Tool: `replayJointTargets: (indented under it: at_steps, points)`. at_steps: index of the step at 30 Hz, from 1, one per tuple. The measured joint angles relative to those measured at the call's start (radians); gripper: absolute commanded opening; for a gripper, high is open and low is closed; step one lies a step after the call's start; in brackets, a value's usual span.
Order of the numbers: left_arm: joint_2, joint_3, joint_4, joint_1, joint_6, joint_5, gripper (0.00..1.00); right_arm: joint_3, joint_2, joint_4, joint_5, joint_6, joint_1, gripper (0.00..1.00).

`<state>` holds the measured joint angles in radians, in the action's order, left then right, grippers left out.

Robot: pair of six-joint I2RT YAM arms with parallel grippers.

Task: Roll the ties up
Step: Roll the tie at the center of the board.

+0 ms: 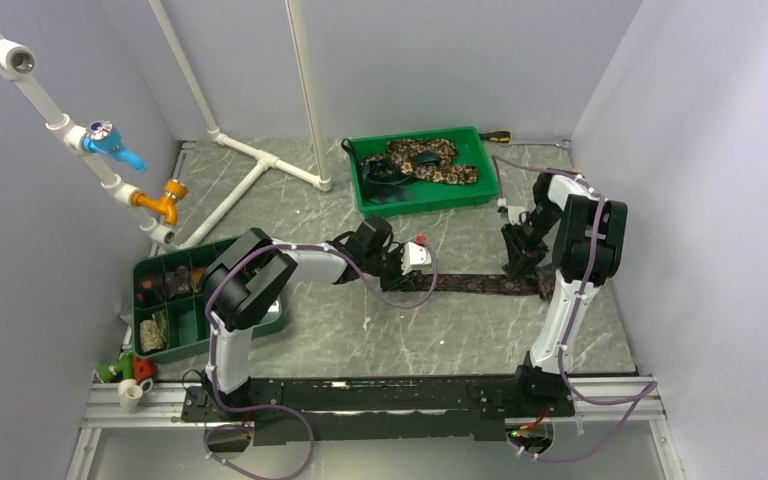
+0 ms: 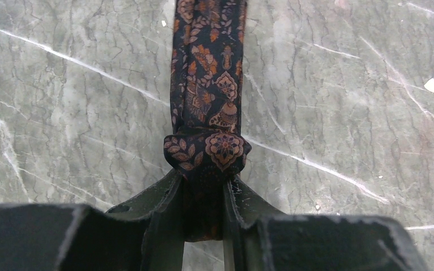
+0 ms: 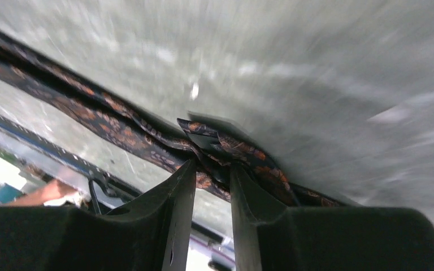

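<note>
A dark brown patterned tie (image 1: 480,284) lies stretched across the middle of the table between both arms. My left gripper (image 1: 412,268) is shut on its left end, which is folded into a small roll (image 2: 206,152) at the fingertips; the rest of the tie (image 2: 206,62) runs straight away from it. My right gripper (image 1: 518,258) is part open at the tie near its right end, with a bunched fold (image 3: 215,148) between the fingertips. More ties, tan-and-brown mottled (image 1: 425,160), lie in the green tray (image 1: 478,190) at the back.
A green compartment bin (image 1: 185,335) with rolled items sits at the left beside my left arm. White pipe frame (image 1: 250,165) stands at the back left, with blue and orange taps on the left wall. A screwdriver (image 1: 497,136) lies behind the tray.
</note>
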<state>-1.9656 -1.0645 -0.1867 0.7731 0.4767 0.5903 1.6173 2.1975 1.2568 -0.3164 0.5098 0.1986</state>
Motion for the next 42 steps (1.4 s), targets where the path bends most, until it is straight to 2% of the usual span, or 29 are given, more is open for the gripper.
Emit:
replayJointTargets:
  at_steps: [4,6,13,16,20,23,28,31,34,37,42]
  points:
    - [0.002,0.0,0.004,0.0,0.012,0.003,0.18,-0.171,-0.083,-0.003,0.05,0.021,0.002,0.35]
    - [0.002,0.0,0.005,0.0,0.013,0.005,0.18,-0.182,-0.087,0.01,0.056,0.02,0.003,0.37]
    - [0.002,0.0,0.007,-0.001,0.012,0.006,0.18,0.004,-0.081,-0.033,0.01,0.011,-0.006,0.48]
    - [0.003,0.002,0.007,-0.001,0.011,0.006,0.18,0.022,-0.105,-0.04,0.0,0.017,-0.015,0.5]
    - [0.005,0.005,0.008,-0.004,0.008,0.005,0.18,-0.044,-0.176,-0.008,-0.005,0.053,-0.014,0.41]
    - [0.005,0.005,0.008,-0.004,0.007,0.005,0.18,-0.16,-0.291,0.036,0.005,0.091,-0.002,0.36]
    - [0.005,0.005,0.008,-0.004,0.005,0.005,0.18,-0.394,-0.449,0.077,0.086,0.133,0.009,0.34]
    - [0.005,0.005,0.008,-0.005,0.005,0.005,0.18,-0.488,-0.424,0.039,0.152,0.137,0.012,0.34]
    - [0.005,0.007,0.006,-0.005,0.005,0.006,0.18,-0.482,-0.33,-0.025,0.209,0.136,0.029,0.34]
    - [0.009,0.014,-0.001,-0.005,0.005,0.006,0.18,-0.385,-0.225,-0.048,0.241,0.13,0.048,0.35]
    - [0.013,0.023,-0.007,-0.006,0.004,0.003,0.18,-0.215,-0.147,-0.059,0.261,0.135,0.053,0.36]
